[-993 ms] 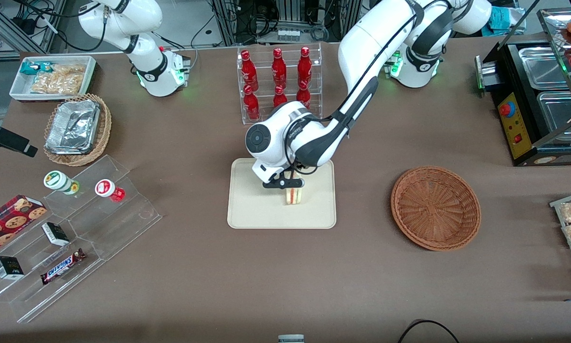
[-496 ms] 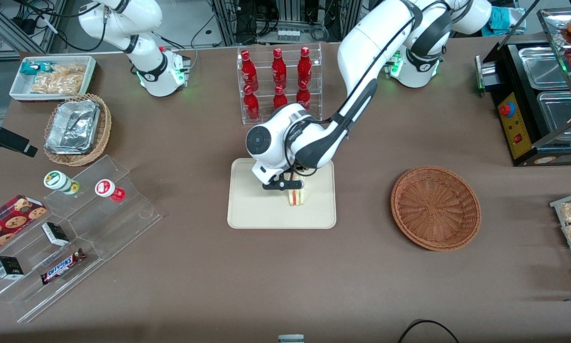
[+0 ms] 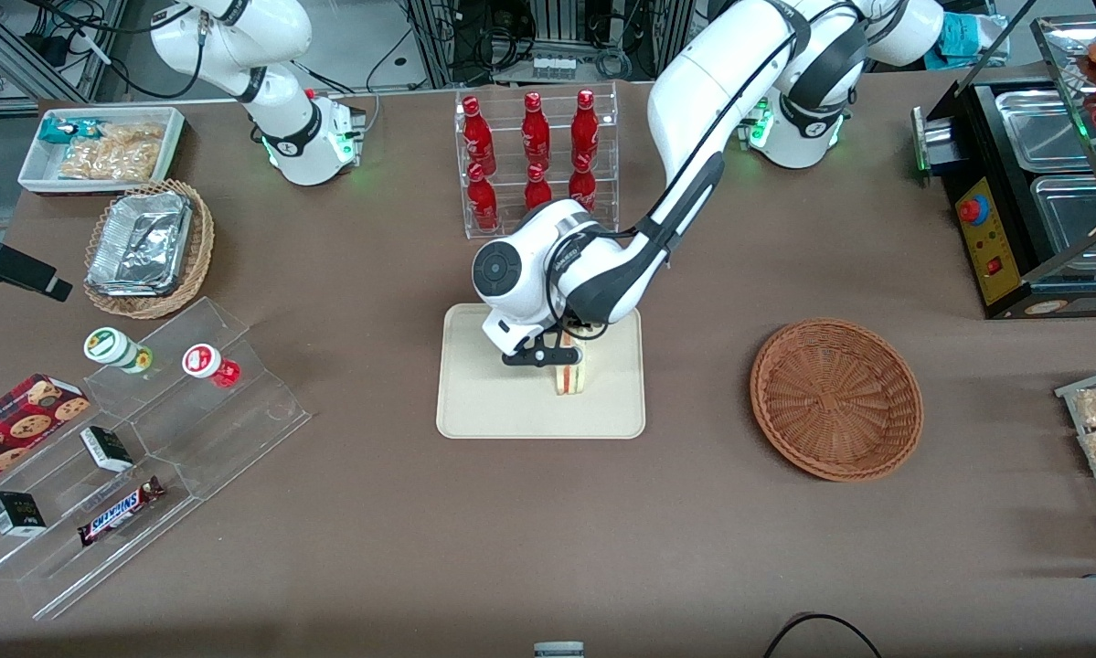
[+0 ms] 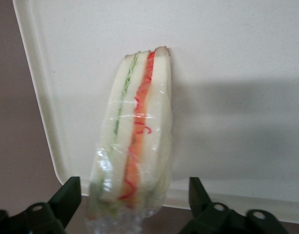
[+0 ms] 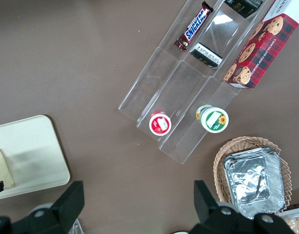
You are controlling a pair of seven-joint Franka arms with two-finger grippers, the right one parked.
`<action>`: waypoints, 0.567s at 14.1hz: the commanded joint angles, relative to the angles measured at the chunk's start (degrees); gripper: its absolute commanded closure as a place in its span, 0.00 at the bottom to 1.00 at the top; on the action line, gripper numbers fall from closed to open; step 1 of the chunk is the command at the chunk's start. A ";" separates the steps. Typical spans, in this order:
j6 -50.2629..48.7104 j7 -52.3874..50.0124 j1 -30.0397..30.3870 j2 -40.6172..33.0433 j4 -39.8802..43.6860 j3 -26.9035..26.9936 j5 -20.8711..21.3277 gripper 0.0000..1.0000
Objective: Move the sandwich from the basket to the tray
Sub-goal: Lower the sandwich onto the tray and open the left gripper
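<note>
Tray (image 3: 484,402): flat, smooth beige rectangle with rounded corners and a low rim, on the brown table (image 3: 548,530); on it stands the sandwich (image 3: 569,376), a wedge of pale bread with green and red filling layers under crinkled clear wrap. Claw (image 3: 561,352): directly over the sandwich, fingers (image 4: 66,197) spread wide to either side of the wedge's end and apart from the wrap, holding nothing. Basket (image 3: 835,397): round, shallow, brown woven wicker, toward the working arm's end of the table, well apart from the tray.

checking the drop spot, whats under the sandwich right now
The sandwich stands on edge on the beige tray, the open claw straddling it. The arm covers its upper end from the front.
</note>
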 commanded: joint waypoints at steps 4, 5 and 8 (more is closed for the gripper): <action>-0.81 -0.07 0.10 -1.59 4.03 0.74 0.82 0.00; -1.33 -0.25 0.54 -3.34 3.94 1.52 0.82 0.00; -5.01 0.18 4.04 -10.62 3.60 2.59 -0.05 0.00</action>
